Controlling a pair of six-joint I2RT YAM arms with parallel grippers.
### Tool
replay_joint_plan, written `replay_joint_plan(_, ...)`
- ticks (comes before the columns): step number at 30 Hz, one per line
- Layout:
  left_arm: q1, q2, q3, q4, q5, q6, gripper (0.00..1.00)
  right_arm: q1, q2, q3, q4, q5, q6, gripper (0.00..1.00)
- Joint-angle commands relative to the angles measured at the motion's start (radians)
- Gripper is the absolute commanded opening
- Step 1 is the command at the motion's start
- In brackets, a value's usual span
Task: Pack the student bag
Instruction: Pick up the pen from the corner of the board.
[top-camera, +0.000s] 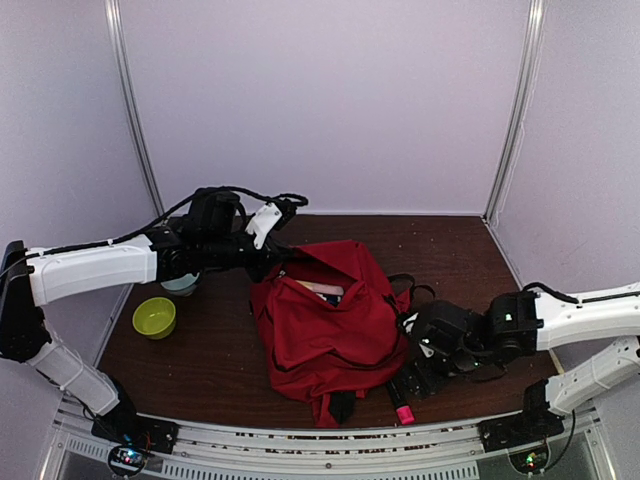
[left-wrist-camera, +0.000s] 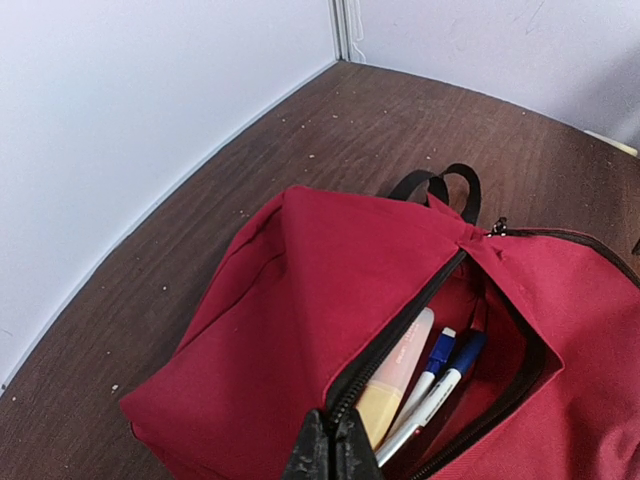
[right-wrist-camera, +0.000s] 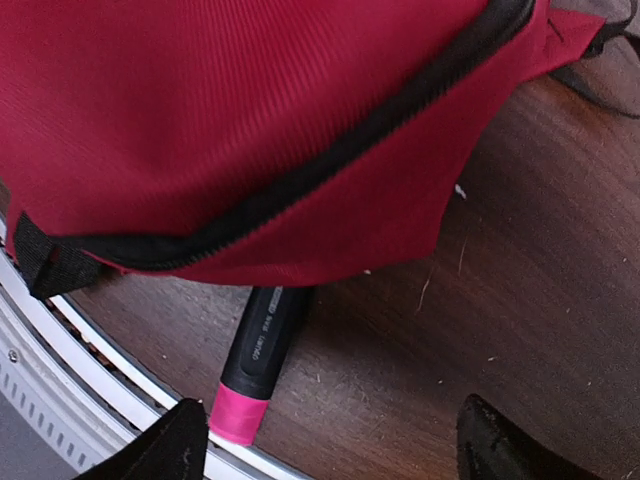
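The red student bag (top-camera: 330, 330) lies in the middle of the table with its top zip open. In the left wrist view the bag (left-wrist-camera: 300, 300) shows an orange highlighter (left-wrist-camera: 400, 375) and two blue-capped pens (left-wrist-camera: 445, 365) inside its opening. My left gripper (top-camera: 272, 262) (left-wrist-camera: 335, 450) is shut on the zipper edge of that opening. A black marker with a pink cap (right-wrist-camera: 262, 350) (top-camera: 401, 406) lies on the table, half under the bag's near edge (right-wrist-camera: 250, 130). My right gripper (top-camera: 418, 378) (right-wrist-camera: 330, 450) is open, low over the table just right of the marker, holding nothing.
A green bowl (top-camera: 154, 317) sits at the left, and a pale bowl (top-camera: 181, 285) shows under my left arm. The bag's black straps (top-camera: 408, 292) trail to its right. The metal rail (right-wrist-camera: 60, 350) of the table's front edge runs right beside the marker.
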Motion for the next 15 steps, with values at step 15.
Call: replay_joint_plan(15,0.001,-0.027,0.030,0.056,-0.002,-0.016,0.00,0.064,0.405,0.043,0.036,-0.021,0.056,0.61)
